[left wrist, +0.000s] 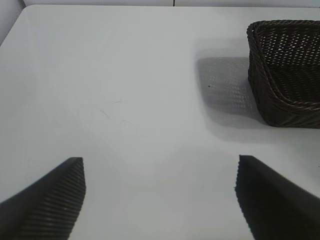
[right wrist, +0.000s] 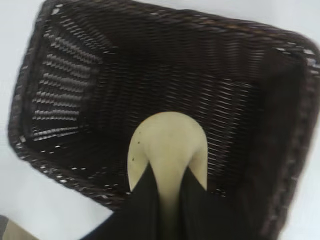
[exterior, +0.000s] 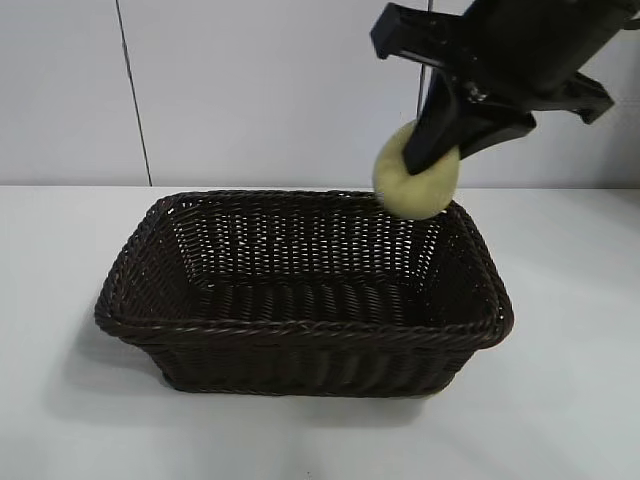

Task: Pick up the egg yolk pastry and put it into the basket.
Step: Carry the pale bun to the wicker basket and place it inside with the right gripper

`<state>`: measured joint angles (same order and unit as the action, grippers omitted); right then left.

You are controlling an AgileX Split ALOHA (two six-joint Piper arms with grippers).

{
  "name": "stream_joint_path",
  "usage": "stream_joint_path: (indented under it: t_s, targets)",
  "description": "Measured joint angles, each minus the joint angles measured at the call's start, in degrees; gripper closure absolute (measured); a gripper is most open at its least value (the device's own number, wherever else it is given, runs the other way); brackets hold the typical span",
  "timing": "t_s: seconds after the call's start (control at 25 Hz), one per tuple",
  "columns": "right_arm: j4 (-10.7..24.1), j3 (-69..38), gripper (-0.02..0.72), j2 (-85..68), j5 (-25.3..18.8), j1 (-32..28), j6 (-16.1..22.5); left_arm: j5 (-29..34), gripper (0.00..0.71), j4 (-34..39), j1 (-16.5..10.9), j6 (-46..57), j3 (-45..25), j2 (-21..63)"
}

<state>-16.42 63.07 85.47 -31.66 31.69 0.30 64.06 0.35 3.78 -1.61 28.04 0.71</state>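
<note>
My right gripper [exterior: 432, 152] hangs above the far right corner of the basket [exterior: 300, 335], shut on the pale yellow egg yolk pastry [exterior: 413, 185]. In the right wrist view the pastry [right wrist: 167, 142] is squeezed between the two black fingers [right wrist: 142, 200], with the dark woven inside of the basket [right wrist: 100, 75] below it. The basket is a large dark brown wicker rectangle with a braided rim, and nothing lies in it. My left gripper [left wrist: 160, 172] is open over bare white table, off to one side of the basket [left wrist: 260, 95]. It does not show in the exterior view.
The white table [exterior: 60, 260] runs all around the basket. A pale wall with a thin vertical seam [exterior: 130, 90] stands behind.
</note>
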Motion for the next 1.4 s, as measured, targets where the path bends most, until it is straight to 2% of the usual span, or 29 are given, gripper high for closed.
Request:
stream_joint_path:
  t_s: [0.2,0.56,0.88,1.0,1.08,1.12,1.28,1.32,1.4]
  targets:
    - [-0.82,-0.10,0.661,0.56,4.32,0.12,0.06,0.00,0.112,0.00,0.00,0.00,0.00,0.00]
    - [-4.53,-0.10,0.661,11.21,8.15,0.12,0.11,0.00,0.112,0.00,0.00,0.00,0.00,0.00]
    - [-5.02,-0.10,0.661,19.48,12.22,0.12,0.11,0.00,0.112,0.00,0.00,0.00,0.00,0.00]
    - [-5.04,-0.10,0.652,19.55,12.46,0.12,0.11,0.00,0.112,0.00,0.00,0.00,0.00,0.00]
    - [-5.09,-0.10,0.603,19.55,12.16,0.12,0.07,0.00,0.112,0.00,0.00,0.00,0.00,0.00]
    - [-5.09,-0.10,0.552,19.55,11.88,0.12,0.07,0.00,0.112,0.00,0.00,0.00,0.00,0.00]
    - [-4.59,0.21,0.283,19.55,10.39,0.12,0.07,0.00,0.112,0.00,0.00,0.00,0.00,0.00]
    - [-4.59,0.71,0.241,19.55,9.36,0.12,0.07,0.00,0.112,0.00,0.00,0.00,0.00,0.00]
    - [-4.40,2.38,0.204,19.55,7.03,0.12,0.07,0.00,0.112,0.00,0.00,0.00,0.00,0.00]
